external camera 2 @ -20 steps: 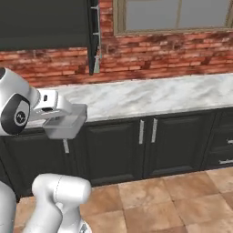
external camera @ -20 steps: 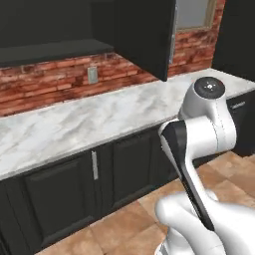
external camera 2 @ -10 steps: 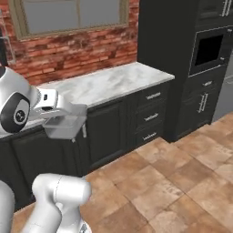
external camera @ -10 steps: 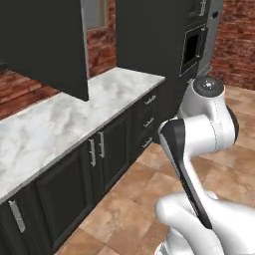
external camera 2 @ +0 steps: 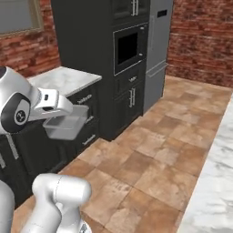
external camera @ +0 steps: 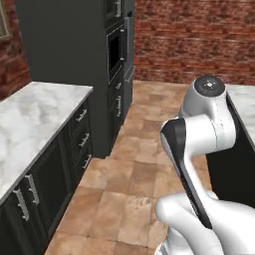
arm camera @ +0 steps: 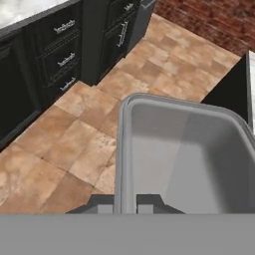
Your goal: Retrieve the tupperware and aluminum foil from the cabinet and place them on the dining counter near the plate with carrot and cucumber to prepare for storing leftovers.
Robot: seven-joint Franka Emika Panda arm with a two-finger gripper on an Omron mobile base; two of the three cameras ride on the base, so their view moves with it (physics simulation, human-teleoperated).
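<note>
One grey tupperware (arm camera: 184, 149) tray is pinched by its near rim in the end effector (arm camera: 125, 203), jaws closed narrow on that rim wall, one fingertip (arm camera: 103, 204) outside and the other inside the tray. Tray sticks out ahead of the end effector, held level in the air, open side up, nothing inside it. In the right base view the same tupperware (external camera 2: 66, 127) hangs off the front of the end effector (external camera 2: 57, 119), clear of any surface, above the tan tile floor (external camera 2: 150, 154). Beyond and to one side of the end effector: black base cabinets (external camera 2: 86, 120) under a white marble wall table (external camera: 30, 124), then a tall black oven unit (external camera 2: 125, 50) and a grey fridge (external camera 2: 157, 45). Brick wall (external camera: 194, 35) further out past the tray. On the other side of the end effector, a strip of white marble dining counter (external camera 2: 214, 182) runs along the frame edge; in the hand view its dark base (arm camera: 234, 94) sits just beyond the tray's far corner. Floor directly below the tray is bare tile.
</note>
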